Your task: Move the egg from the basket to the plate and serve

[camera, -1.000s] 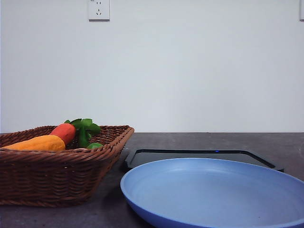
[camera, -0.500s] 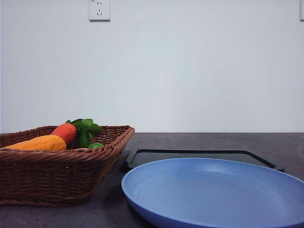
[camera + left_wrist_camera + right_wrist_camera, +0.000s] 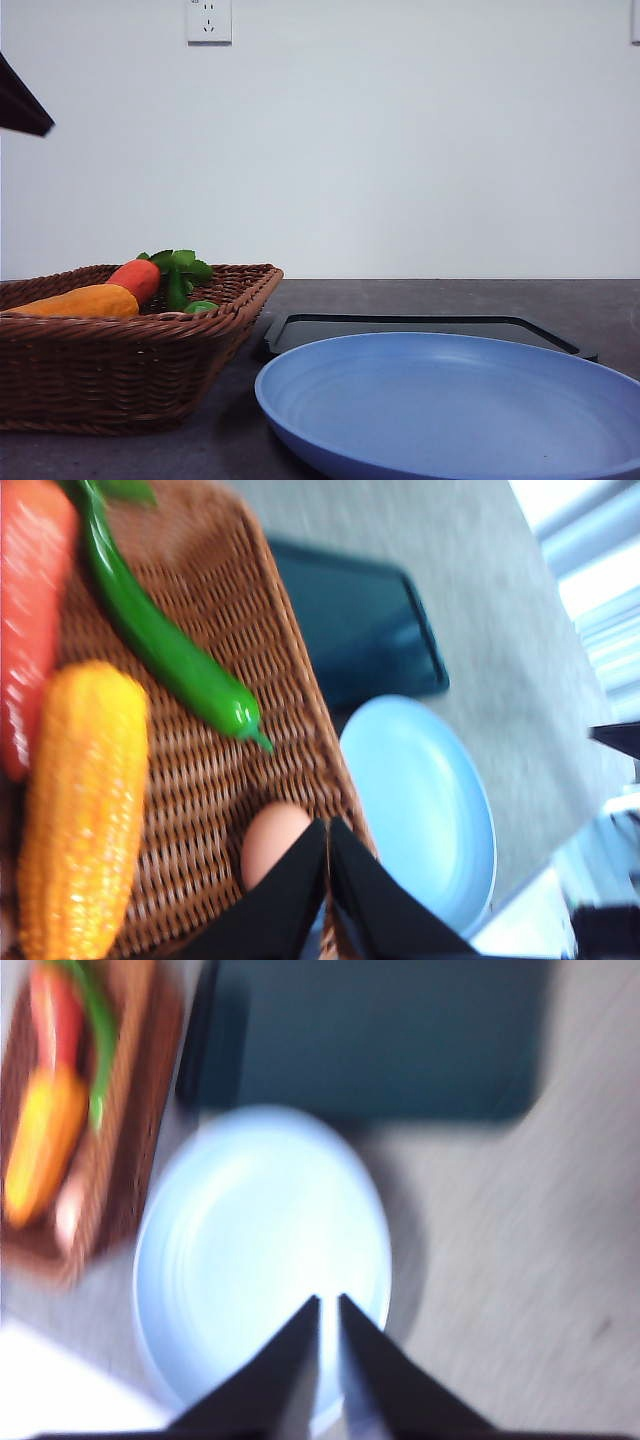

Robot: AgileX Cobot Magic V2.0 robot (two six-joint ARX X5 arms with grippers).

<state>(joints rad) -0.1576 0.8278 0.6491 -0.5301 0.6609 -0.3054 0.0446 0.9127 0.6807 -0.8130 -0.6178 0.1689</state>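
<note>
Dark brown wicker frames the scene: one woven basket (image 3: 215,670) holds one pinkish-brown egg (image 3: 270,842), one yellow corn cob (image 3: 78,800), one green chili pepper (image 3: 165,650) and one red-orange carrot (image 3: 30,610). The egg lies at the basket's edge nearest the plate, just beside the corn, seen in the left wrist view. One light blue plate (image 3: 450,410) sits bare just beside the basket, and one flat black tray (image 3: 420,330) lies behind the plate (its far rim catching a glint of light). The left gripper (image 3: 328,855) hangs over the egg's corner of the basket, its two fingers pressed together with only a thin slit between them, gripping nothing. The right gripper (image 3: 330,1325) hovers above the plate, its fingers likewise drawn nearly together and carrying nothing; that view is blurred.
</note>
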